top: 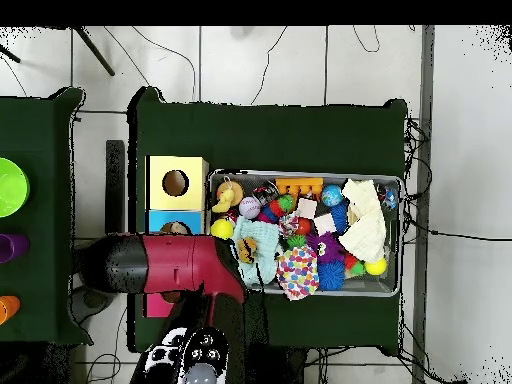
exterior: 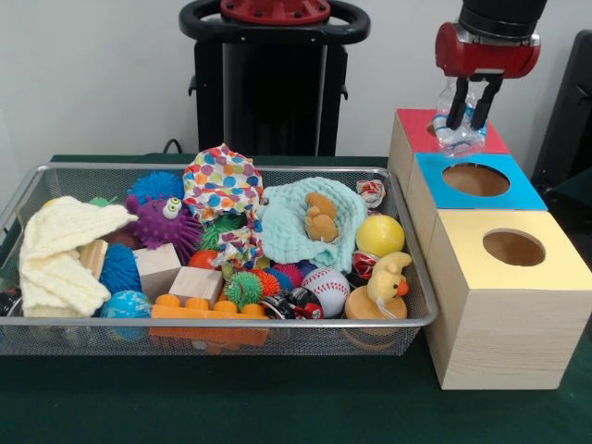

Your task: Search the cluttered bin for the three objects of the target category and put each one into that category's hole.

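- Front view, L→R: wire bin packed w/ clutter – cream knit cloth, purple spiky ball, polka-dot fabric, yellow ball.
- R of bin: yellow box, blue box, red box, each w/ hole on top.
- Gripper pinching clear plastic bottle, bottle over blue box, near its edge with red box.

You have three wooden boxes topped red, blue and yellow. In the silver mesh bin: white cloth with multicoloured dots, mint green cloth, cream knit cloth, purple spiky ball, yellow ball, white baseball with red stitching. Table cover dark green.
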Motion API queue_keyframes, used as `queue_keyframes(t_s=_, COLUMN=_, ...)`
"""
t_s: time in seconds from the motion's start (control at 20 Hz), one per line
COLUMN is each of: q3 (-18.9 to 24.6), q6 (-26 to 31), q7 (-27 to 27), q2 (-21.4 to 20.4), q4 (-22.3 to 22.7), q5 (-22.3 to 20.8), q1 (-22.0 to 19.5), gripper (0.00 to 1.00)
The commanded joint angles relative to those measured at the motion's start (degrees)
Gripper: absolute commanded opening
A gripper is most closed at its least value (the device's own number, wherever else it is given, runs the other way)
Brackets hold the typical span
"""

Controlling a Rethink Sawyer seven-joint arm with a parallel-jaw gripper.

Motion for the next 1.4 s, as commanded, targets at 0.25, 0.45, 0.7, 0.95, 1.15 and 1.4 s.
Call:
queue_keyframes(t_s=0.25, q3=0.18, q6=-0.6, q7=16.02, q2=2.6, q4=-2.05, q5=3.06, q1=0.48, gripper=0.0)
queue_keyframes(t_s=0.45, q3=-0.16, q6=-0.15, q7=15.79, q2=2.81, q4=-2.51, q5=3.45, q1=0.75, gripper=0.0)
queue_keyframes(t_s=0.7, q3=-0.22, q6=0.28, q7=15.38, q2=2.94, q4=-2.86, q5=3.69, q1=0.7, gripper=0.0)
queue_keyframes(t_s=0.95, q3=-0.11, q6=-0.03, q7=15.38, q2=2.93, q4=-2.66, q5=3.64, q1=0.63, gripper=0.0)
queue_keyframes(t_s=1.15, q3=0.03, q6=-0.39, q7=15.66, q2=3.07, q4=-2.63, q5=3.65, q1=0.66, gripper=0.0)
queue_keyframes(t_s=1.4, q3=0.26, q6=-1.53, q7=15.66, q2=3.55, q4=-2.61, q5=3.63, q1=0.62, gripper=0.0)
